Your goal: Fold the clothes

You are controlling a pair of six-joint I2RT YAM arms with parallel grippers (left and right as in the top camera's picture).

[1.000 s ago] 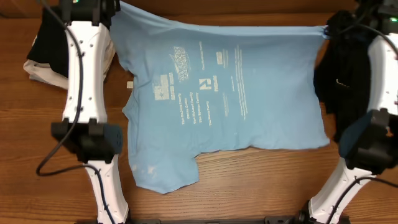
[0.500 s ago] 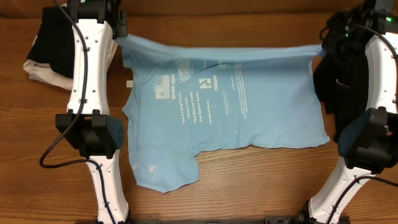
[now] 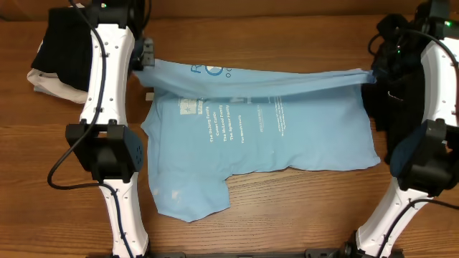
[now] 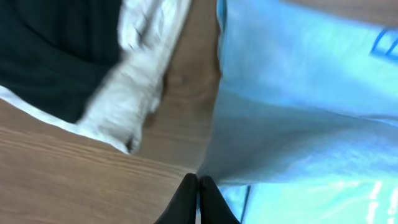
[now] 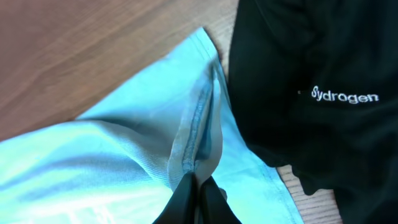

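The light blue T-shirt [image 3: 287, 136] lies spread on the wooden table, its white lettering partly covered by the far edge, which is lifted and stretched between both grippers. My left gripper [image 3: 144, 61] is shut on the shirt's far left corner [image 4: 214, 177]. My right gripper [image 3: 371, 74] is shut on the far right hem [image 5: 196, 143]. The left wrist view shows the closed fingertips [image 4: 186, 193] pinching the blue cloth at its edge. A black top [image 5: 323, 74] with a small white logo [image 5: 344, 96] lies just right of the right gripper.
A pile of black [image 3: 59, 43] and cream [image 3: 50, 84] garments sits at the far left behind the left arm [image 3: 107, 93]. The black top [image 3: 391, 97] lies heaped under the right arm. Bare wood [image 3: 301, 215] shows along the front edge.
Both grippers have moved toward the front, carrying the shirt's far edge with them. The lifted edge now folds over the upper lettering.
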